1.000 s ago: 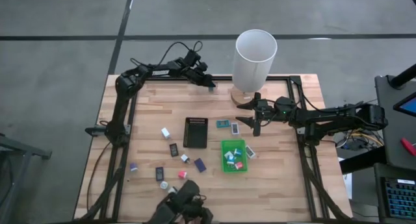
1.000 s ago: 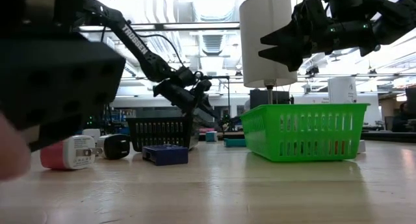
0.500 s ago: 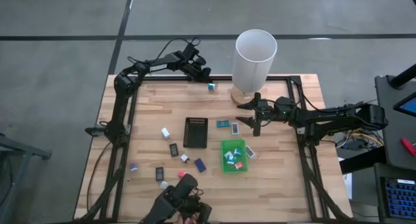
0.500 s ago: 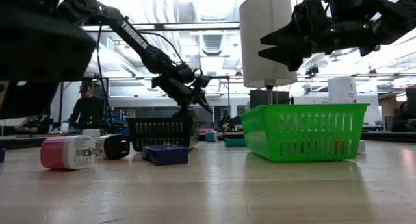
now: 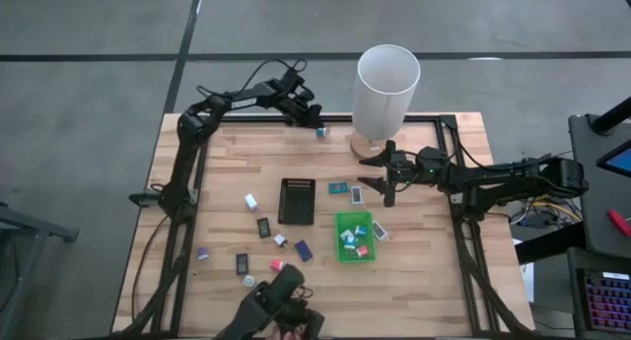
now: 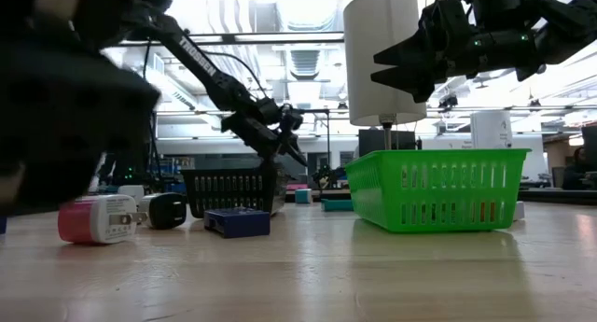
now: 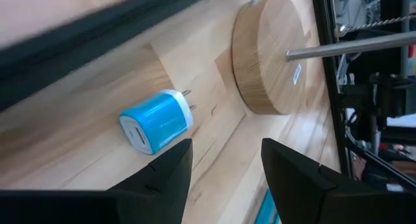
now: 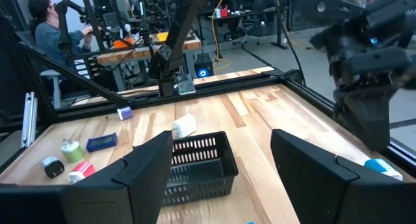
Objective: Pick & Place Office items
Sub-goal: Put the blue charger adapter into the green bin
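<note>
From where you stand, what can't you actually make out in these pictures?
- Items inside the green tray: too small from above; in the low view its wall hides them.
- Dark shape filling the low view's left: blurred, too close to identify.
- Person in the right wrist view: partly hidden behind equipment.

The wooden tabletop (image 5: 227,163) carries a black ribbed tray (image 5: 296,201) near its middle and a green tray (image 5: 354,238) just beside it. Small office items (image 5: 251,201) lie scattered around them, a blue charger block (image 7: 157,121) rests near a round wooden base (image 5: 366,142) at the far edge.
</note>
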Tool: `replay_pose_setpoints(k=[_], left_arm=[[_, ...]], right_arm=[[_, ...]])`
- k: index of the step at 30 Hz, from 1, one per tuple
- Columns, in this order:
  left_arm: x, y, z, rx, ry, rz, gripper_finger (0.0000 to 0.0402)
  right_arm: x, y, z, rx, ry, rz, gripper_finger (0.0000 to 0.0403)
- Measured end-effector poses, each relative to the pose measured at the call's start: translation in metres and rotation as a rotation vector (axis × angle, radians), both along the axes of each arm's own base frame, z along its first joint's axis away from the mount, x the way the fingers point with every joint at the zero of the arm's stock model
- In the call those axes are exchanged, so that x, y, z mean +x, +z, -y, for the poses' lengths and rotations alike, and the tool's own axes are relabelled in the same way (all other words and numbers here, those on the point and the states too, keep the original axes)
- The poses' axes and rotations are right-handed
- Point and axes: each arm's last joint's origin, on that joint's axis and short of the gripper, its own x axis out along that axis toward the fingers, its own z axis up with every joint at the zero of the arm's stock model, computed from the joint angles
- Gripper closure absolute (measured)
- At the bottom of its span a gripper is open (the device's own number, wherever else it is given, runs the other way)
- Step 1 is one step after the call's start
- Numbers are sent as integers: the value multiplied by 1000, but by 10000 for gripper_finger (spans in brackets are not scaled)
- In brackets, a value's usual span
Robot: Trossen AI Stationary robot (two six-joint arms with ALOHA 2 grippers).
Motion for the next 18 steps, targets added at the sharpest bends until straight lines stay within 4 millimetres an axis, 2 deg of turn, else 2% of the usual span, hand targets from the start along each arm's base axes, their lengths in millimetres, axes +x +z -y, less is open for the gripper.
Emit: replay_pose_setpoints(k=[9, 18], left_arm=[[11, -20, -9, -77, -26, 11, 211], [10, -18, -10, -105, -15, -22, 211]], right_arm=[[0, 0, 0, 0, 0, 0, 144], [0, 0, 0, 0, 0, 0, 135]])
